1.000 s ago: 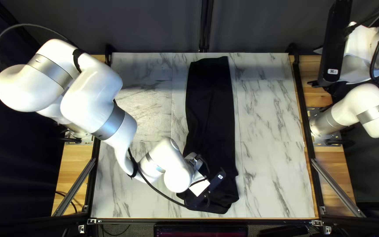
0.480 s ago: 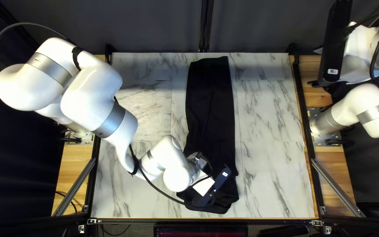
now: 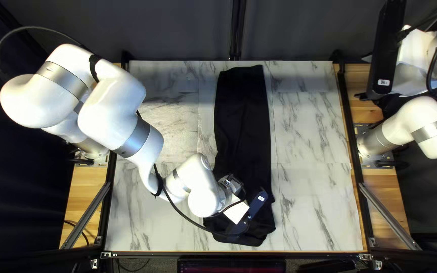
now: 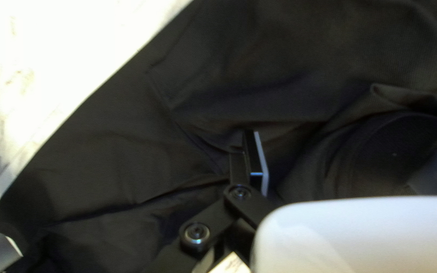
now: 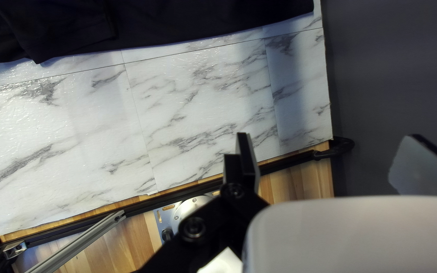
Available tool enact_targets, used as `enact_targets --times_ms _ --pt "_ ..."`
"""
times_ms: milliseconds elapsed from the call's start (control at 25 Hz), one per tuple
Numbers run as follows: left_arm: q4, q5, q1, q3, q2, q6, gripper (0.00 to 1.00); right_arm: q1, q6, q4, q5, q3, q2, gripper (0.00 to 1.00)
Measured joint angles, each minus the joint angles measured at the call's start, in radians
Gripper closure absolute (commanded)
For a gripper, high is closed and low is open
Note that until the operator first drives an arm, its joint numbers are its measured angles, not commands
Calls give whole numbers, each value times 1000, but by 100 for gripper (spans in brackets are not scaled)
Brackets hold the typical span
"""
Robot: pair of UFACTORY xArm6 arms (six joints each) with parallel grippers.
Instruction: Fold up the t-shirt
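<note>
Long strip made, shortening folds to come!

Here's your t-shirt (image 3: pixel 243 126), black and drawn out into one narrow strip down the middle of the marble-patterned table (image 3: pixel 314 202), from close to the far edge to close to the near one. That slim outline suggests the sides are already tucked in, so call the lengthwise work done, or very nearly. What you don't have is a compact packet: the strip lies at full length, and no crosswise fold shows.

Over to your left arm (image 3: pixel 198 187), reaching across the near end. Its gripper (image 4: pixel 347 144) is released, fingers well apart, low over the dark cloth and clenched on nothing. Beside and ahead of it the fabric rucks into a curved band (image 4: pixel 395 126), possibly the collar; you'll likely want that end gripped or smoothed before it travels.

And your right gripper (image 5: pixel 330 144)? Released too, fingers spread, away from the shirt and off towards its own side of the table. What's left, by the look of it: bring one end over the other, perhaps fold again, then flatten. Watch for that loose near end dragging askew!
</note>
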Motion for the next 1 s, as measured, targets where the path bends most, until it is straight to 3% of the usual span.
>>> enact_targets --times_ms 240,680,1000 --pt "0 27 16 -6 15 -28 29 0 0 0 0 0 0 0" --pt "-4 179 53 -23 -65 -91 28 0 0 0 0 0 0 0" --pt "45 226 -2 -85 -24 -162 26 0 0 0 0 0 0 0"
